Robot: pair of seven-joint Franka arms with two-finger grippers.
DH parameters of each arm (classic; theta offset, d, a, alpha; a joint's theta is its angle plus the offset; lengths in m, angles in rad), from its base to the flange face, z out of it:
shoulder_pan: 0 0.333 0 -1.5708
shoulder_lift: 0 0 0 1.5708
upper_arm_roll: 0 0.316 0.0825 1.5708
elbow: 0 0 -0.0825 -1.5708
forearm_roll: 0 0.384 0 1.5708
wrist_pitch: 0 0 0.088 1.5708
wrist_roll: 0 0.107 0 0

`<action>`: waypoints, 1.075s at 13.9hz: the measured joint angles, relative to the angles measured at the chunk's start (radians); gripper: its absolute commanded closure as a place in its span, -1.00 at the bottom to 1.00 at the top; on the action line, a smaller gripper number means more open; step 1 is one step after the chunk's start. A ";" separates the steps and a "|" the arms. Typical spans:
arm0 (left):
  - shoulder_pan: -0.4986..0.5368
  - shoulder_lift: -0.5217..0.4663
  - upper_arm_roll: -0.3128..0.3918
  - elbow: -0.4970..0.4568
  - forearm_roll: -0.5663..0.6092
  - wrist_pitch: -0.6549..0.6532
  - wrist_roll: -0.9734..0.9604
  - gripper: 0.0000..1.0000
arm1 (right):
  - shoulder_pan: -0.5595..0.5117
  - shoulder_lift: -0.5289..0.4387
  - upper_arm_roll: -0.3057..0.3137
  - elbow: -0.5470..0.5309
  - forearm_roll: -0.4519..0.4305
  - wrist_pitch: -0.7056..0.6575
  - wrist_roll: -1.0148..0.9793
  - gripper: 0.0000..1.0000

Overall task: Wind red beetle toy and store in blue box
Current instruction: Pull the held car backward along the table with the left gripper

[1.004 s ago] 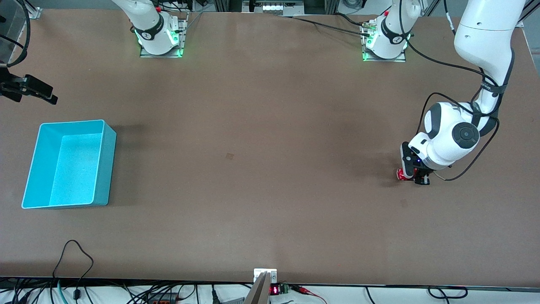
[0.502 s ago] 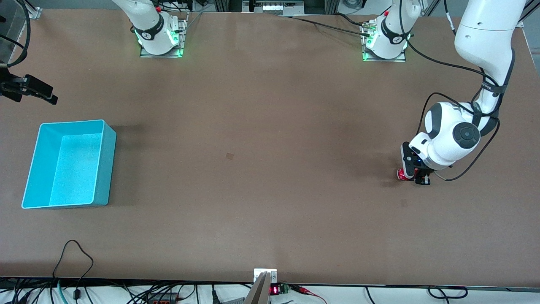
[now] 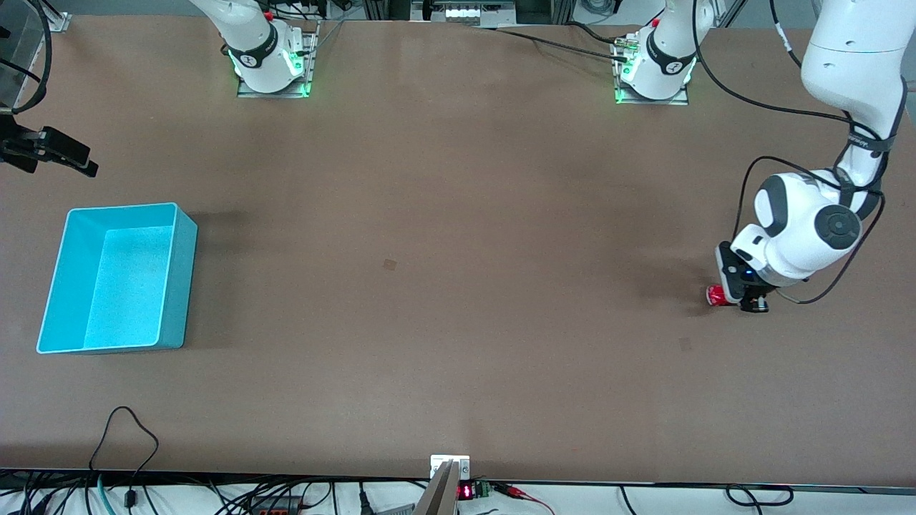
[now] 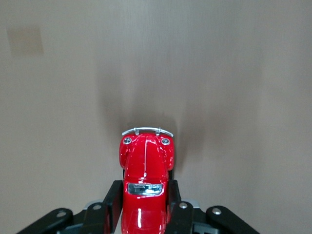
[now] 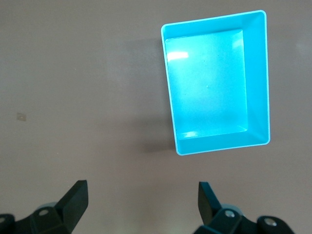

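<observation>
At the left arm's table end — red beetle toy (image 4: pixel 145 181) clamped between left tool (image 4: pixel 145 207) fingers (image 4: pixel 112 202), nose protruding.

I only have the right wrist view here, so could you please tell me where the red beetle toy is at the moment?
Observer: The red beetle toy is at the left arm's end of the table, with the blue box at the right arm's end.
Operator: Thank you. Is it being held?
Observer: Yes. In the left wrist view the left gripper is shut on its sides, and its silvery bumper points away from the wrist.
Operator: Where does my gripper show in your front view?
Observer: The right gripper waits, open, by the table's edge at the right arm's end, above the box in that view.
</observation>
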 measured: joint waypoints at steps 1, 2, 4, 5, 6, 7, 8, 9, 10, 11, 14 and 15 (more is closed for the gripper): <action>0.019 0.003 0.000 0.004 0.000 0.003 0.024 0.80 | 0.000 0.000 0.000 0.000 0.000 0.000 0.000 -1.00; 0.034 0.005 0.000 0.007 0.000 0.004 0.042 0.80 | 0.000 0.000 0.000 0.000 0.000 0.000 0.000 -1.00; 0.055 0.009 0.000 0.014 0.000 0.005 0.066 0.79 | 0.000 0.000 0.000 0.000 0.000 0.000 0.000 -1.00; 0.066 0.012 0.000 0.018 0.000 0.006 0.080 0.79 | 0.000 0.000 0.000 0.000 0.000 0.000 0.000 -1.00; 0.077 0.015 0.000 0.022 0.000 0.007 0.095 0.79 | 0.000 0.000 0.000 0.000 0.000 0.000 0.000 -1.00; 0.086 0.017 0.000 0.026 0.000 0.007 0.106 0.79 | 0.000 0.000 0.000 0.000 0.000 0.000 0.000 -1.00; 0.093 0.019 0.000 0.029 0.000 0.007 0.113 0.79 | 0.000 0.000 0.000 0.000 0.000 0.000 0.000 -1.00; 0.096 0.020 0.000 0.030 0.000 0.008 0.115 0.77 | 0.000 0.000 0.000 0.000 0.000 0.000 0.000 -1.00; 0.097 0.020 0.000 0.031 0.000 0.008 0.115 0.66 | 0.000 0.000 0.000 0.000 0.000 0.000 0.000 -1.00; 0.097 0.020 0.000 0.031 0.000 0.008 0.115 -0.13 | 0.000 0.000 0.000 0.000 0.000 0.000 0.000 -1.00; 0.101 0.026 0.000 0.030 0.000 0.004 0.116 -1.00 | 0.000 0.000 0.000 0.000 0.000 0.000 0.000 -1.00; 0.105 0.025 0.000 0.031 0.000 -0.008 0.115 -1.00 | 0.000 0.000 0.000 0.000 0.000 0.000 0.000 -1.00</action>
